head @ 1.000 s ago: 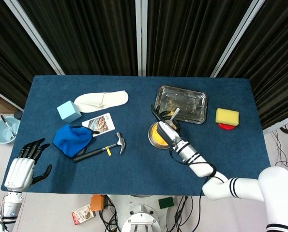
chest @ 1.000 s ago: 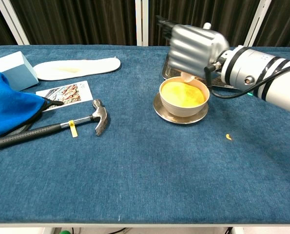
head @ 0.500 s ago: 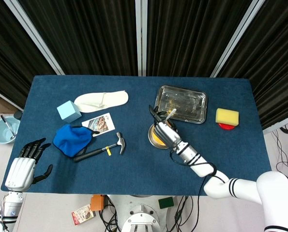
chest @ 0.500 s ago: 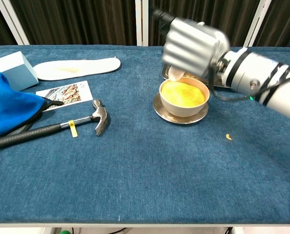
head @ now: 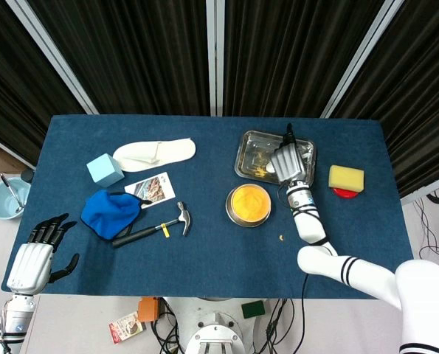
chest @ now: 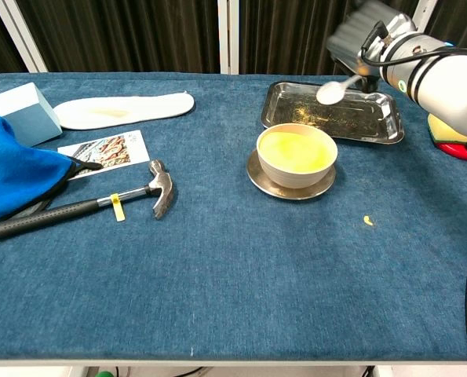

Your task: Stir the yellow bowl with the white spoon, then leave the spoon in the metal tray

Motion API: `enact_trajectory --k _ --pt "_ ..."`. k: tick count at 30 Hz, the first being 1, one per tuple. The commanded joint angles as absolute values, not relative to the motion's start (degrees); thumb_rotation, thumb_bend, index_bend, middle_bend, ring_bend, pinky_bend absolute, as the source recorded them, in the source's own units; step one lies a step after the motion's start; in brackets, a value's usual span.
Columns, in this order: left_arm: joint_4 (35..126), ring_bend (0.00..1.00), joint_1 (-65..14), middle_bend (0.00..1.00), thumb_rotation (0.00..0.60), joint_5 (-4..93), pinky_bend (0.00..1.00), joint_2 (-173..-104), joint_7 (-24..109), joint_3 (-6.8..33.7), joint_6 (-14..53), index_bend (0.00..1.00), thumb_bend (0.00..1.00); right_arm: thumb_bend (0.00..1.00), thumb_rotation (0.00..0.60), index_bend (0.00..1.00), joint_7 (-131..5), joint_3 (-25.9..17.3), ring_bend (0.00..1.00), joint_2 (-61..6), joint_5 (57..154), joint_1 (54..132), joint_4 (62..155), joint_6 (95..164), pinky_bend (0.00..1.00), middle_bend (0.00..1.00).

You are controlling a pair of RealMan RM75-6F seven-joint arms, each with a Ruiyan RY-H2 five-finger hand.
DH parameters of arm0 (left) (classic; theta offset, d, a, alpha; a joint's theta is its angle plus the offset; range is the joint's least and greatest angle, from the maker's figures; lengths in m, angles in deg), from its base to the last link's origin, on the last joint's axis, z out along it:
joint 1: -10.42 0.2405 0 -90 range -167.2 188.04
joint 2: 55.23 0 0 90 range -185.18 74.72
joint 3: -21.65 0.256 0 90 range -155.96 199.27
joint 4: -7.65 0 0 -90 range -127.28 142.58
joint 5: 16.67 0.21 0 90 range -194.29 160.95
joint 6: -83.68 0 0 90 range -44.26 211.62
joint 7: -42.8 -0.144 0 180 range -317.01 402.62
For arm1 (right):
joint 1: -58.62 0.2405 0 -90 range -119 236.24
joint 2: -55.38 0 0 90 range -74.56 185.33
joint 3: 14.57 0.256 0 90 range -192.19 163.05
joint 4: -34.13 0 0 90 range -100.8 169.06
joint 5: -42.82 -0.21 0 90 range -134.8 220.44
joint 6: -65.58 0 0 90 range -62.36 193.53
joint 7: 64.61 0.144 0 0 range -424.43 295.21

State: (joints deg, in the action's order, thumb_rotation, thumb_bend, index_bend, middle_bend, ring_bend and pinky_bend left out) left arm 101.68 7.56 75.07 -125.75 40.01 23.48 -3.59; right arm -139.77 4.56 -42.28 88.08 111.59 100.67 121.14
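Observation:
My right hand (head: 286,160) (chest: 362,35) hovers over the metal tray (head: 250,144) (chest: 390,126) and holds the white spoon (chest: 334,89), whose bowl (head: 270,168) hangs above the tray's floor. The yellow bowl (head: 249,204) (chest: 296,153) stands on its saucer just in front of the tray, free of the hand. A small yellow scrap (head: 281,237) (chest: 367,221) lies on the cloth right of the bowl. My left hand (head: 33,256) hangs open off the table's near left corner, holding nothing.
A hammer (head: 151,228) (chest: 84,206), blue cloth (head: 110,213) (chest: 13,174), picture card (head: 150,187), light blue block (head: 105,169) (chest: 24,112) and white slipper (head: 154,153) (chest: 125,109) lie on the left half. A yellow sponge (head: 346,178) sits on a red dish right of the tray.
My right hand swung the spoon back and right, from above the bowl to above the metal tray. The left hand has stayed put.

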Motion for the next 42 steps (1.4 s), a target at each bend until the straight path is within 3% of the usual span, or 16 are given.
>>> enact_trajectory --k 1,7,12,18,22,27,31,36,42 --pt "101.9 0.11 7.7 0.09 0.518 74.9 0.13 -125.6 39.8 23.5 -3.7 0.17 0.33 0.48 0.6 0.71 -136.3 8.0 0.16 -46.6 79.5 115.1 92.5 115.7 0.0 0.39" --pt "102.4 0.11 8.0 0.09 0.522 74.8 0.13 -125.2 39.7 23.6 -3.8 0.17 0.33 0.44 0.6 0.62 -134.4 9.6 0.13 -52.2 72.8 119.4 82.2 112.1 0.0 0.34" --pt "102.4 0.11 8.2 0.09 0.52 74.3 0.13 -125.0 39.8 23.6 -3.9 0.17 0.33 0.35 0.6 0.41 -134.5 10.3 0.11 -55.0 68.3 122.0 76.7 110.2 0.0 0.27" --pt "102.3 0.11 8.2 0.09 0.521 74.4 0.13 -124.6 40.0 23.4 -3.8 0.17 0.33 0.33 0.6 0.3 -132.7 10.6 0.09 -52.8 67.5 122.1 79.7 111.3 0.0 0.24" --pt "102.3 0.11 7.8 0.09 0.525 74.4 0.13 -124.1 40.1 23.1 -3.4 0.17 0.33 0.33 0.6 0.29 -128.9 10.1 0.09 -44.8 70.9 118.3 93.7 116.0 0.0 0.23" --pt "102.5 0.11 7.1 0.09 0.525 74.0 0.13 -123.3 40.1 22.5 -2.7 0.17 0.33 0.33 0.6 0.26 -122.9 6.2 0.09 -27.8 80.5 107.9 121.0 125.9 0.0 0.22" --pt "102.8 0.11 6.6 0.09 0.521 73.7 0.13 -122.6 39.9 22.3 -2.0 0.17 0.33 0.26 0.6 0.23 -115.1 2.2 0.09 -16.2 89.5 98.8 135.6 131.9 0.0 0.21" --pt "102.8 0.11 6.2 0.09 0.523 73.2 0.13 -122.5 39.7 21.8 -1.8 0.17 0.33 0.18 0.6 0.12 -97.5 -5.2 0.02 -6.3 106.2 86.2 142.8 138.4 0.0 0.15" --pt "102.8 0.11 6.1 0.09 0.522 73.0 0.13 -123.1 39.1 21.7 -1.6 0.17 0.33 0.19 0.6 0.02 -77.8 -13.6 0.0 -5.3 124.6 73.2 135.5 151.9 0.0 0.07"
